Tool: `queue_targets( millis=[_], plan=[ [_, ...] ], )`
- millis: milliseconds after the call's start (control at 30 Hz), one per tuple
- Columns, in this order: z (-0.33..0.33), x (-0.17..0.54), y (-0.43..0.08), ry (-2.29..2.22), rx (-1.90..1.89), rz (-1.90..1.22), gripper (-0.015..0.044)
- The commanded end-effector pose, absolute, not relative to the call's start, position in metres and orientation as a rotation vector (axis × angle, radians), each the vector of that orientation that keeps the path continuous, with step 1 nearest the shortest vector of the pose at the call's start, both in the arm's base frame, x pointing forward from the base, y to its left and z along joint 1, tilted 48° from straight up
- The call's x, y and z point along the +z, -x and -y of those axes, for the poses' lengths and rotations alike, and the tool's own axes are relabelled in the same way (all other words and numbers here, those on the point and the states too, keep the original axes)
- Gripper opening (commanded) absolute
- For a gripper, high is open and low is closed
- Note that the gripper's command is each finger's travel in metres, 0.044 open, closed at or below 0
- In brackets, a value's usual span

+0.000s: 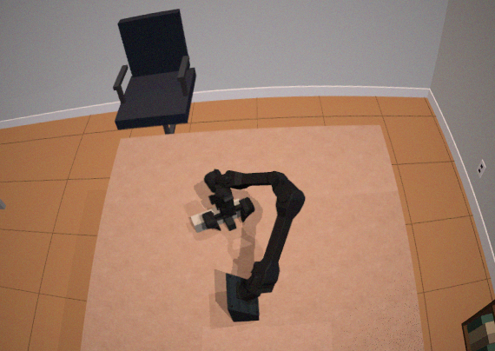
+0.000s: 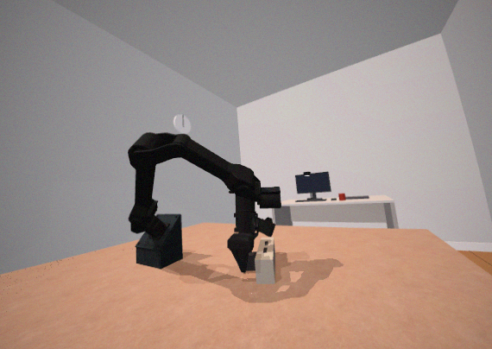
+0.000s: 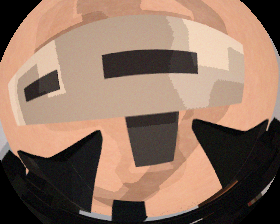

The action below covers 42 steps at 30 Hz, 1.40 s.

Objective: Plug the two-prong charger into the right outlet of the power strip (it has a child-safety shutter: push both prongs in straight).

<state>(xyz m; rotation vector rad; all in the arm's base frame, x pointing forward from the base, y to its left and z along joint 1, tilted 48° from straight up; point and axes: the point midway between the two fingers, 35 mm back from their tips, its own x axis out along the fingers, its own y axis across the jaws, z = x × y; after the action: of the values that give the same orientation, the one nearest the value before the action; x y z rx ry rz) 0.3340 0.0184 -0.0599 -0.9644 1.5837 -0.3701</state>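
The power strip (image 1: 200, 221) (image 2: 265, 270) (image 3: 141, 95) is a long cream block with dark slots on top. The charger (image 1: 230, 225) (image 2: 251, 263) (image 3: 153, 142) is a small dark grey block. It is against the strip's long side facing the arm's base, near the strip's middle in the wrist view. Its prongs are not visible. My gripper (image 1: 231, 223) (image 2: 258, 252) (image 3: 148, 129) is open and points down. Its fingers stand on either side of the charger with gaps, holding nothing. In the top view the gripper covers much of the strip.
The arm's dark wedge-shaped base (image 1: 243, 298) (image 2: 161, 247) stands on the tabletop (image 1: 339, 248) (image 2: 367, 290). An office chair (image 1: 154, 96) is beyond the table. A desk (image 2: 337, 201) with a monitor (image 2: 312, 182) is in the background.
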Motion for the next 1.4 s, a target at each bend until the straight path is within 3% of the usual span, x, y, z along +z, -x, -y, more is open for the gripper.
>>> queue_targets(
  millis=[0, 1367],
  plan=[
    [-0.016, -0.060, -0.329, 0.968, -0.374, -1.586, 0.0440],
    [-0.003, -0.050, -0.290, 0.969, -0.374, -1.589, 0.0440]
  ],
)
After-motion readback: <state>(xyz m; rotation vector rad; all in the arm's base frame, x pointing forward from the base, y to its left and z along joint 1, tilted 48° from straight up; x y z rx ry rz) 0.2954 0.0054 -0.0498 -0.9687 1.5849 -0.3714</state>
